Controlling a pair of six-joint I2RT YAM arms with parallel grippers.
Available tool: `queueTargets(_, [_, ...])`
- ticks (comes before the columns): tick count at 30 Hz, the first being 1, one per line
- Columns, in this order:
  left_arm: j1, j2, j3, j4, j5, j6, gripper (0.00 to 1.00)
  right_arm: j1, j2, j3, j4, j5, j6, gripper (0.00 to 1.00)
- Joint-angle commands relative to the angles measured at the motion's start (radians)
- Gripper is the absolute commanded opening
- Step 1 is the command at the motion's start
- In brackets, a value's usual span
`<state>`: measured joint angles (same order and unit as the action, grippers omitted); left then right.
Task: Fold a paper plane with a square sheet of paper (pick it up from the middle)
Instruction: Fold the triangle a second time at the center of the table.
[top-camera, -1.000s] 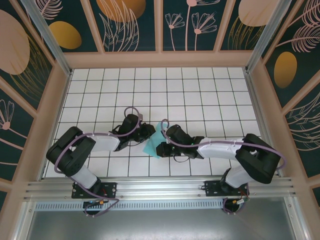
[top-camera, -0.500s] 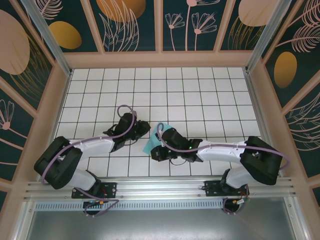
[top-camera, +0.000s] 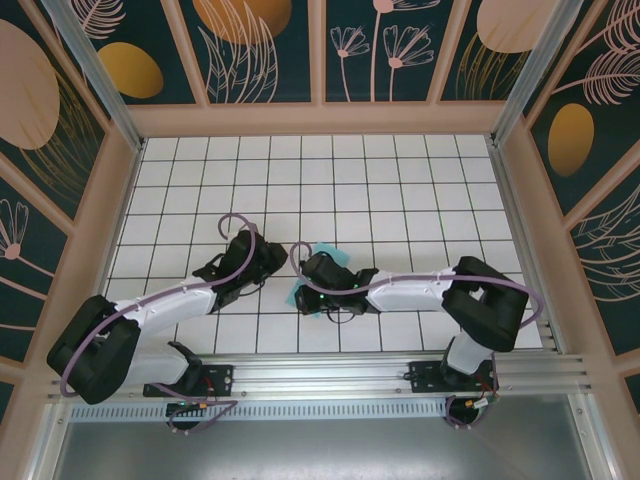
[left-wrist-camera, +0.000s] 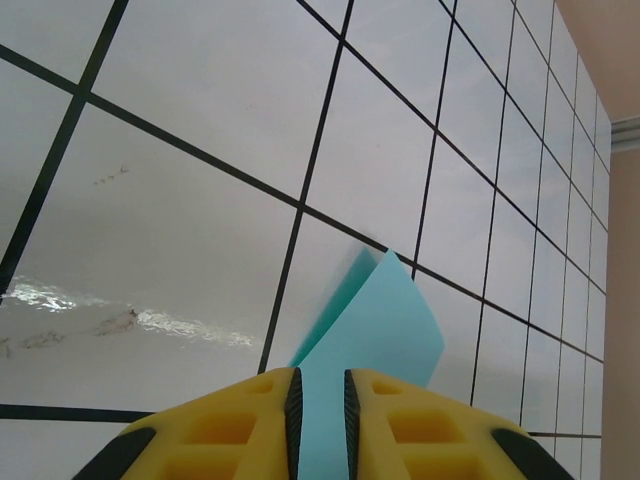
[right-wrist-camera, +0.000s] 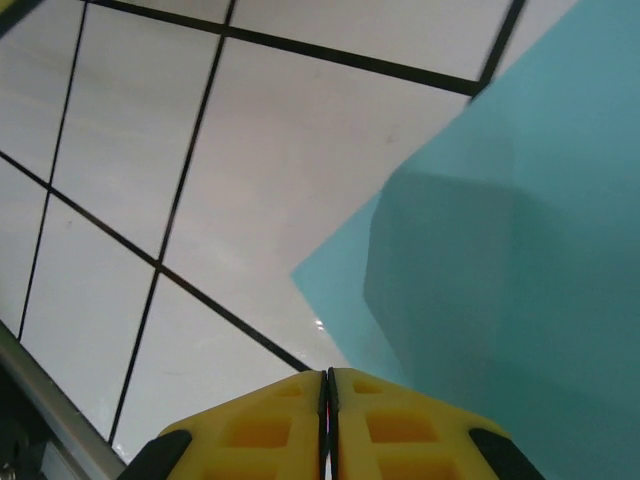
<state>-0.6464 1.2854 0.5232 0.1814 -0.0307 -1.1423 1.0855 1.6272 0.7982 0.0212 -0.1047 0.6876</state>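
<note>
Bright, even light w/ floor (left-wrist-camera: 150, 320) glare

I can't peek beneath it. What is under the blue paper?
A white table with black lines shows all around the paper. What lies right beneath it is covered by the paper itself.

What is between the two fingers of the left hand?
Nothing; the square sheet of paper is beyond the narrow gap at the left hand, seen in the left wrist view.

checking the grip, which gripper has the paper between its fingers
Neither: the paper lies beyond the left gripper's fingers. The right gripper has its fingers pressed together, the paper beyond them.
</note>
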Motion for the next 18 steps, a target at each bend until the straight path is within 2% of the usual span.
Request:
queueTargets(1, [0.004, 0.006, -0.004, 0.018, 0.026, 0.039, 0.21, -0.024, -0.043, -0.057, 0.027, -0.003, 0.021, 0.13])
queueTargets(11, [0.004, 0.033, 0.012, 0.045, 0.097, 0.074, 0.21, -0.070, -0.115, -0.108, 0.045, -0.017, 0.026, 0.16])
queueTargets(18, [0.002, 0.078, 0.014, 0.096, 0.225, 0.096, 0.21, -0.094, -0.096, -0.122, 0.052, -0.027, 0.025, 0.16])
